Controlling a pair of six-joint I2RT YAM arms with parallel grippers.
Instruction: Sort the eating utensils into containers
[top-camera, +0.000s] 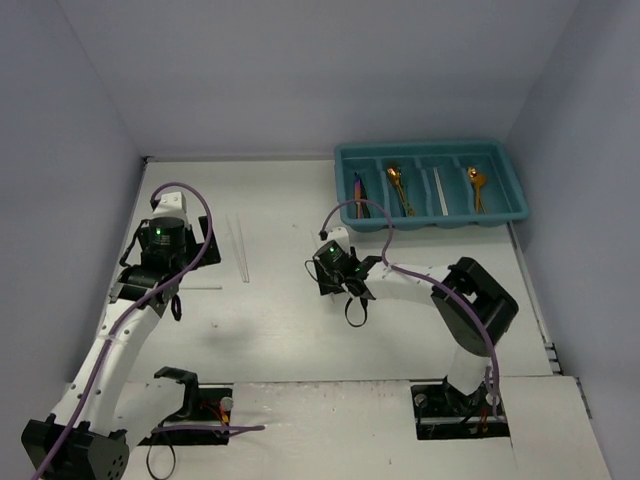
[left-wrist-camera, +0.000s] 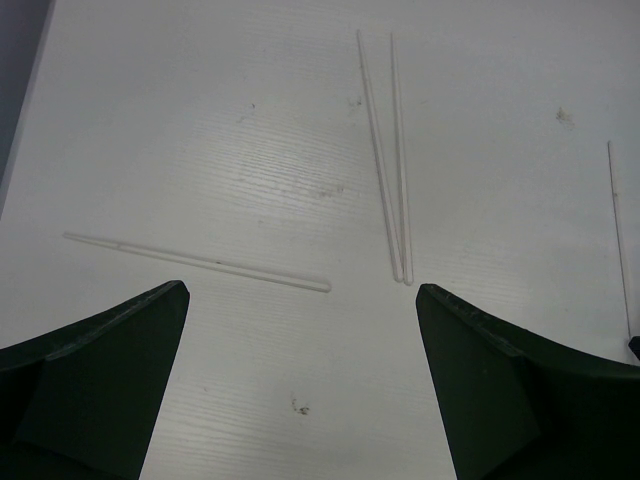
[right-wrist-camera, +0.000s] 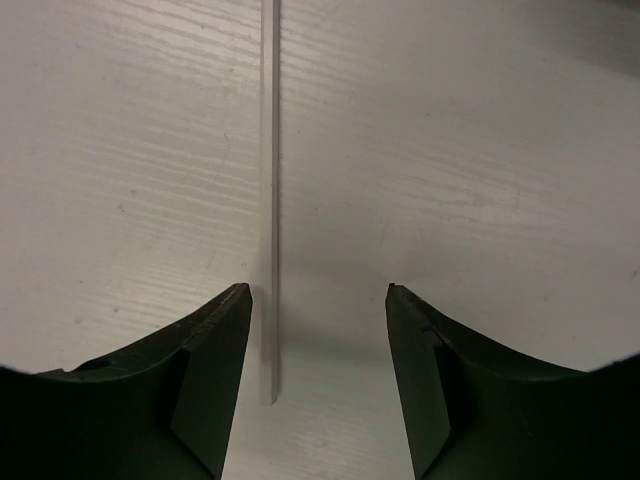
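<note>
Eating utensils are located partly in the tray and partly loose on the table.

Walls (top-camera: 300, 70): plain, matte, pale blue-grey panels that enclose the table on three sides.

Table (top-camera: 280, 330): flat and white, with a fine wood-grain texture and a few small dark specks.

Tray (top-camera: 450, 224): rectangular teal plastic with rounded corners and a raised rim. It sits at the far right of the table, near the back wall, and is divided into long narrow compartments. From left to right these hold purple and orange pieces (top-camera: 360, 192), a gold spoon (top-camera: 397, 183), a white stick (top-camera: 440, 190) and a second gold spoon (top-camera: 476, 183).

Left gripper (left-wrist-camera: 302, 290): dark, matte, wedge-shaped fingers. The jaws stand fully apart and hold nothing.

Right gripper (right-wrist-camera: 318, 290): same finger form. The jaws stand partly apart, one on either side of a straddled chopstick (right-wrist-camera: 270, 200), and are not clamped on it. This chopstick is slim, straight and white, lies flat on the table, and is just beside the finger on the left of that view.

Chopstick pair (left-wrist-camera: 395, 160): thin white rods on the table ahead of the left gripper, meeting at their near tips.

Single chopstick (left-wrist-camera: 200, 262): translucent white, lying crosswise to the left of the pair and apart from it.
</note>
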